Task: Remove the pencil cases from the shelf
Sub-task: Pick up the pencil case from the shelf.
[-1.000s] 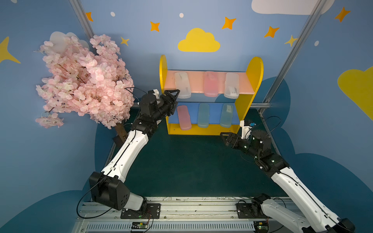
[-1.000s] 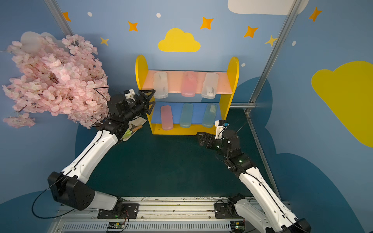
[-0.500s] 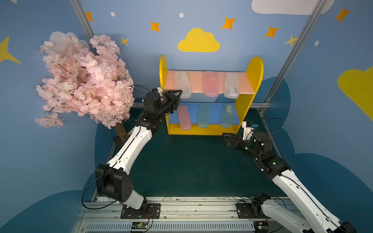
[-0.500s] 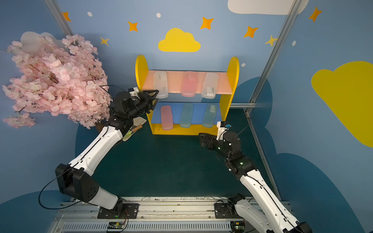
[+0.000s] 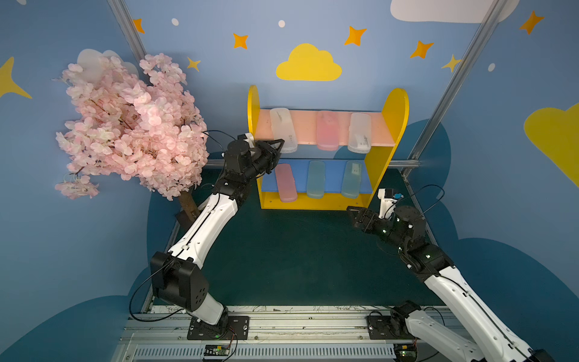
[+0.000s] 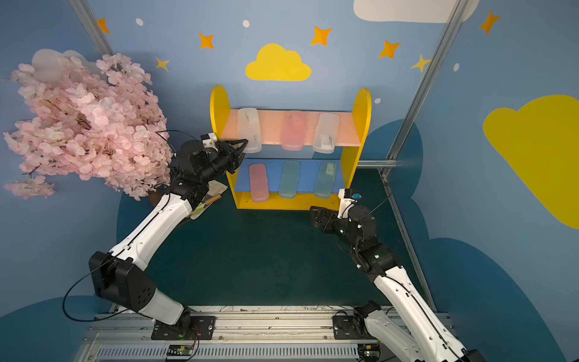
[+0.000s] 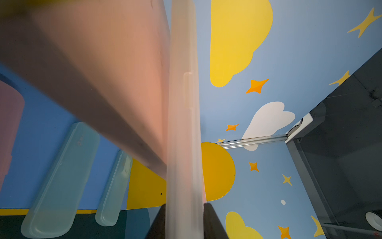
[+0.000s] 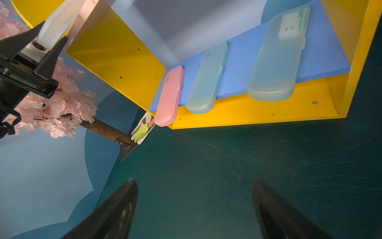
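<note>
My left gripper [image 5: 279, 146] clamped on clear case [image 5: 282, 125], shelf [image 5: 397, 109] upper board. Right gripper [image 8: 194, 182] spread, empty. All six pencil cases [image 5: 327, 130] on shelf, none removed.

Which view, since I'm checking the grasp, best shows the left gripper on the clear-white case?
Right wrist view: left gripper fingers flank the clear-white case. Left wrist view: blurred, edge-on. Both top views: small, partly hidden.

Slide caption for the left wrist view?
Left pincer shut on a clear-white pencil case lying on the pink upper board.

shelf [image 5: 388, 125], three pencil cases [image 5: 327, 130] per tier
</note>
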### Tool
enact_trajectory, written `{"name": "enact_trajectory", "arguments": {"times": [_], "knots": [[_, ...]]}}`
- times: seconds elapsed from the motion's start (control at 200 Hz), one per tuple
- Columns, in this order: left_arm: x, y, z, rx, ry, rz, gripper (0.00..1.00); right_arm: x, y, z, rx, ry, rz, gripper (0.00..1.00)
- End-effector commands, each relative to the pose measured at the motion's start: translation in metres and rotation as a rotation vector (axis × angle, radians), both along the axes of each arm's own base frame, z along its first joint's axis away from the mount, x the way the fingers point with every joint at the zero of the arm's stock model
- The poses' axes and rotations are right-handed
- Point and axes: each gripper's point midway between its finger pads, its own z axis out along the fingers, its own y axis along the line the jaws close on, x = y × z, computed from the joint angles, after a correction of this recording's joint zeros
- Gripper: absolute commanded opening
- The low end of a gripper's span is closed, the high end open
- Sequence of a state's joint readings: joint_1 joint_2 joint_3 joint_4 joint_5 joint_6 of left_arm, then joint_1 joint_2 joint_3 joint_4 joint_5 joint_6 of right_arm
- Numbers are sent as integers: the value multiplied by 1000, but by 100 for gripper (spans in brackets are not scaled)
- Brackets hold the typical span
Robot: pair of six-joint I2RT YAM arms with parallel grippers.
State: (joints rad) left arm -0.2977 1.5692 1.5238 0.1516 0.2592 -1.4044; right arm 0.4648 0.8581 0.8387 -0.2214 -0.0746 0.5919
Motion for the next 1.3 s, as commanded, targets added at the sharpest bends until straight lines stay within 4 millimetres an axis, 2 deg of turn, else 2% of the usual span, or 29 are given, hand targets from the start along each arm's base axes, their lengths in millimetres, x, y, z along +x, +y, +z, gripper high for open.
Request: {"name": "enact_trajectory", "arguments": {"times": [0.0,0.185,0.345,0.746,0.876,0.996,1.066,1.091,1.116,1.292], "knots": [[-7,-3,14,3,-46,-23,22,-3,-2,4,-12,-37,-2,91],[-31,0,23,4,-98,-50,17,-7,-3,6,-18,-48,12,96],[-68,6,26,14,-146,-79,14,-16,2,6,-14,-53,64,99],[-181,16,-15,18,-170,-150,12,-47,14,7,63,-46,195,99],[-209,12,-31,26,-182,-180,12,-56,23,8,129,-29,253,99],[-224,7,-49,33,-182,-211,10,-61,31,8,208,13,290,99],[-230,2,-58,28,-182,-231,9,-65,41,14,279,9,348,99],[-231,0,-62,26,-180,-239,9,-67,44,22,310,-5,372,99],[-232,-2,-66,27,-174,-245,9,-69,48,17,332,5,396,99],[-240,-23,-77,25,-182,-310,9,-75,67,34,450,22,496,99]]}}
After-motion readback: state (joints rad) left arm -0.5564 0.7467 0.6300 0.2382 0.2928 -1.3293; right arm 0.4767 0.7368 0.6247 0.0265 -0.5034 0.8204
